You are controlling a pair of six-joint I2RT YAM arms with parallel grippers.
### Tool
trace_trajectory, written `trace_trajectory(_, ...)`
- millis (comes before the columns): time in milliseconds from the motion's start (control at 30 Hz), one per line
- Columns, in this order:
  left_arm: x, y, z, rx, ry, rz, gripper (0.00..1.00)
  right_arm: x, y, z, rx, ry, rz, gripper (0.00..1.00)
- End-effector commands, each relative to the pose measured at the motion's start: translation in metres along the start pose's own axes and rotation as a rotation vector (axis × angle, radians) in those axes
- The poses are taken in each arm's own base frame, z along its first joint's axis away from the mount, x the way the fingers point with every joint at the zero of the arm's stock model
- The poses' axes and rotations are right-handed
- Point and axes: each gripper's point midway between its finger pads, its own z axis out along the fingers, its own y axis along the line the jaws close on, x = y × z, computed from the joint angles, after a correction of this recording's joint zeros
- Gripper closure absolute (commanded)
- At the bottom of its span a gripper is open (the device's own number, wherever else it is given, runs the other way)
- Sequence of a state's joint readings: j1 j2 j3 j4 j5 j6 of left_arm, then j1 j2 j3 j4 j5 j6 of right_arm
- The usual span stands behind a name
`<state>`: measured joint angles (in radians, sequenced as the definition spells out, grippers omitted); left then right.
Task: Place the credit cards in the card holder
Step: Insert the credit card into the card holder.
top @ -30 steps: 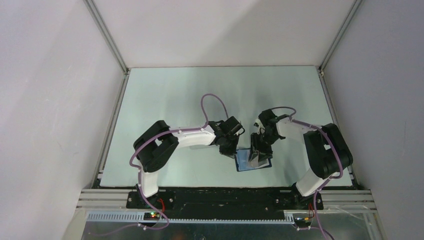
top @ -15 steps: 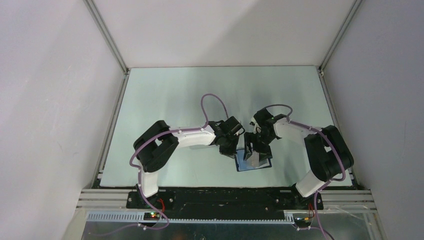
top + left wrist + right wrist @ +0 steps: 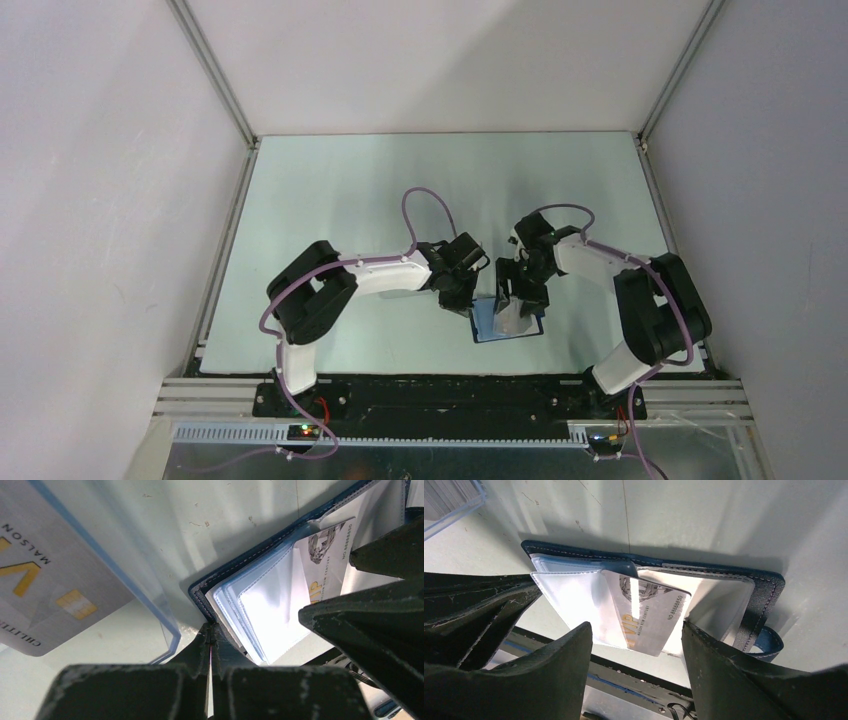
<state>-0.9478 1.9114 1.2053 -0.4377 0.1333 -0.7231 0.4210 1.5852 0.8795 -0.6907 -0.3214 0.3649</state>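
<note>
A: Where's the card holder point(image 3: 508, 322) lying?
B: Open on the worktop point(image 3: 350, 200), a credit card point(image 3: 649, 615) poking from its sleeve.
A: Grippers?
B: Right gripper point(image 3: 636, 625) is gaping wide over that card; left gripper point(image 3: 210, 635) is sitting shut at the holder's corner.

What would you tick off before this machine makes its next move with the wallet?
1. Card holder lying open: ok.
2. Left claw shut at the holder's corner: ok. Whether it truly pinches the cover: cannot tell.
3. Right claw open, a finger on each side of the VIP card: ok.
4. VIP card fully inside its sleeve: not ok, one end sticks out.
5. All cards loaded: not ok, a second card sits in the clear box.
</note>
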Motion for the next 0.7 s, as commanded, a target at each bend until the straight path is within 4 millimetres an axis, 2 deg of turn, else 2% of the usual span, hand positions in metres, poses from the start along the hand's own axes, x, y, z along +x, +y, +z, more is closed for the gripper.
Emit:
trace_trajectory(0, 0.001, 0.038, 0.019, -0.138, 0.002, 0.023, 1.0, -0.022, 0.0, 0.006, -0.006, -0.056, -0.036, 0.32)
trace_trajectory(333, 0.0, 0.038, 0.02, -0.137, 0.003, 0.023, 1.0, -0.031, 0.012, 0.01, -0.058, -0.055, -0.11, 0.34)
trace_trajectory(433, 0.0, 0.037, 0.02, -0.136, 0.002, 0.024, 1.0, -0.03, 0.013, 0.01, -0.049, -0.051, -0.134, 0.42)
trace_trajectory(467, -0.001, 0.037, 0.02, -0.136, 0.002, 0.024, 1.0, -0.03, 0.014, 0.009, -0.05, -0.05, -0.139, 0.48)
trace_trajectory(533, -0.001, 0.037, 0.02, -0.136, 0.001, 0.025, 1.0, -0.028, 0.015, 0.009, -0.045, -0.049, -0.156, 0.54)
trace_trajectory(667, 0.0, 0.037, 0.02, -0.136, 0.003, 0.025, 1.0, -0.028, 0.008, 0.007, 0.003, -0.057, -0.149, 0.53)
